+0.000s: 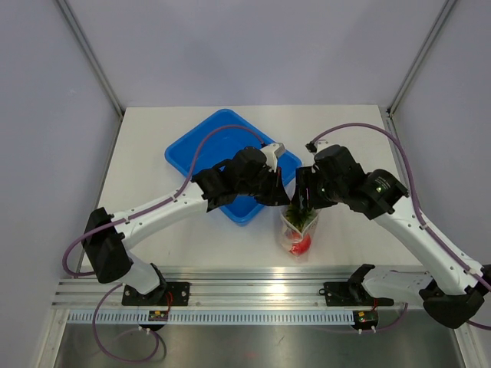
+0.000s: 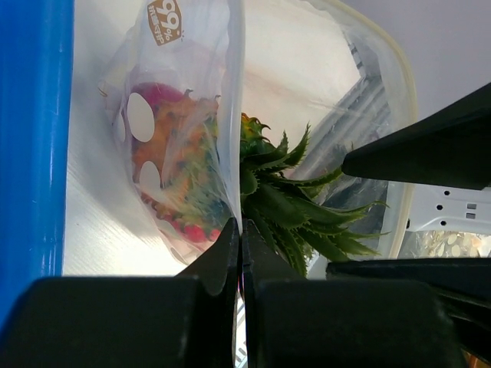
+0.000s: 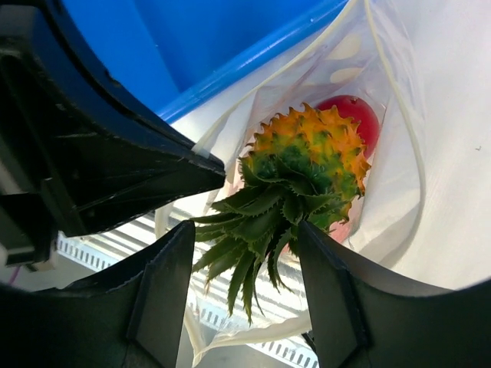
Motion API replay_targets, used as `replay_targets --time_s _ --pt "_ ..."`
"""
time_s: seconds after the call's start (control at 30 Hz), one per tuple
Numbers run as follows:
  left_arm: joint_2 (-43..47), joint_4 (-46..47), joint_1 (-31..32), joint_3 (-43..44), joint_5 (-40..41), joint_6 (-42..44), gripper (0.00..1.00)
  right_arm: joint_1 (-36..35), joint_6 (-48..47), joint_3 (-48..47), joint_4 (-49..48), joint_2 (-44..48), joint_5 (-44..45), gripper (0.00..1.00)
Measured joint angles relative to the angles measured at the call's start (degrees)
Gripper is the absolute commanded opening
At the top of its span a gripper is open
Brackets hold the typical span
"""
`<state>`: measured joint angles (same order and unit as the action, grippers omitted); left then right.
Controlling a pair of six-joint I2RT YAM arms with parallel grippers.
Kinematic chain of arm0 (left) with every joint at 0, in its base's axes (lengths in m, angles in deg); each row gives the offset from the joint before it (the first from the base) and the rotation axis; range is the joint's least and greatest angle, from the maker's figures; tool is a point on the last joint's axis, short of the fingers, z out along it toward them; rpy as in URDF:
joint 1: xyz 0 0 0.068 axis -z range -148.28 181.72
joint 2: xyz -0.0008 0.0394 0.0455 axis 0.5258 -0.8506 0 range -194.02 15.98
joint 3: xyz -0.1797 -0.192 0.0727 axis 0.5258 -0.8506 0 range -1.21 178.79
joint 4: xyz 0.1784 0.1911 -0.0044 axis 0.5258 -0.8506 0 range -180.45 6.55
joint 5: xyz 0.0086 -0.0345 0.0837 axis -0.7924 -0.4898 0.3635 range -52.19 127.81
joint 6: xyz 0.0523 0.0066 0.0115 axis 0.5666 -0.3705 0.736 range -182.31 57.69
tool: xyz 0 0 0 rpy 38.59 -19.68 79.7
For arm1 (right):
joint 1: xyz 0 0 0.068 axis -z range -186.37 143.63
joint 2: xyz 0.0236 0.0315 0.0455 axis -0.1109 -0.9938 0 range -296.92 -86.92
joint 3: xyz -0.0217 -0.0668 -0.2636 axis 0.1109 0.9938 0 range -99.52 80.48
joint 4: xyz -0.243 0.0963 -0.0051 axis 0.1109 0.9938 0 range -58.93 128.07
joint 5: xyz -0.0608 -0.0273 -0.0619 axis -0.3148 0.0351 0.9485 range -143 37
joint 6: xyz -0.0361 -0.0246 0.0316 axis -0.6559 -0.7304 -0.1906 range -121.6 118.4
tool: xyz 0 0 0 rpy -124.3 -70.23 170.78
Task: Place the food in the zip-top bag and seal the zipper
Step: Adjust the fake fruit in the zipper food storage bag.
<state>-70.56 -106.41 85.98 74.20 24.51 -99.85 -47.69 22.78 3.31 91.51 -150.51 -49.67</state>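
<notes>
**Pinching at the bag rim, pineapple already inside**

On the left of the worktop [image 1: 192, 238] the blue tray [image 1: 205, 146] is seen. The left pincer [image 2: 239, 230] is closed flat on the rim of the zip-top bag [image 2: 180, 84], just beside the tray. Inside the gaping bag the pineapple [image 3: 314, 153] is lodged against a red fruit [image 3: 354, 113]. The right pincer [image 3: 245, 230] is spread wide, one finger on either side of the leafy crown.

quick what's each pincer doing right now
left pincer: closed on the rim of the clear plastic zip-top bag
right pincer: open, astride the green crown of the orange toy pineapple
</notes>
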Motion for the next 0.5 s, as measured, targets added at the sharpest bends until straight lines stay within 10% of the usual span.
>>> replay_targets --time_s 0.5 --pt "0.0 -0.07 -0.11 0.31 -0.44 0.0 0.0 -0.7 -1.77 -4.0 3.74 -3.82 1.66 0.55"
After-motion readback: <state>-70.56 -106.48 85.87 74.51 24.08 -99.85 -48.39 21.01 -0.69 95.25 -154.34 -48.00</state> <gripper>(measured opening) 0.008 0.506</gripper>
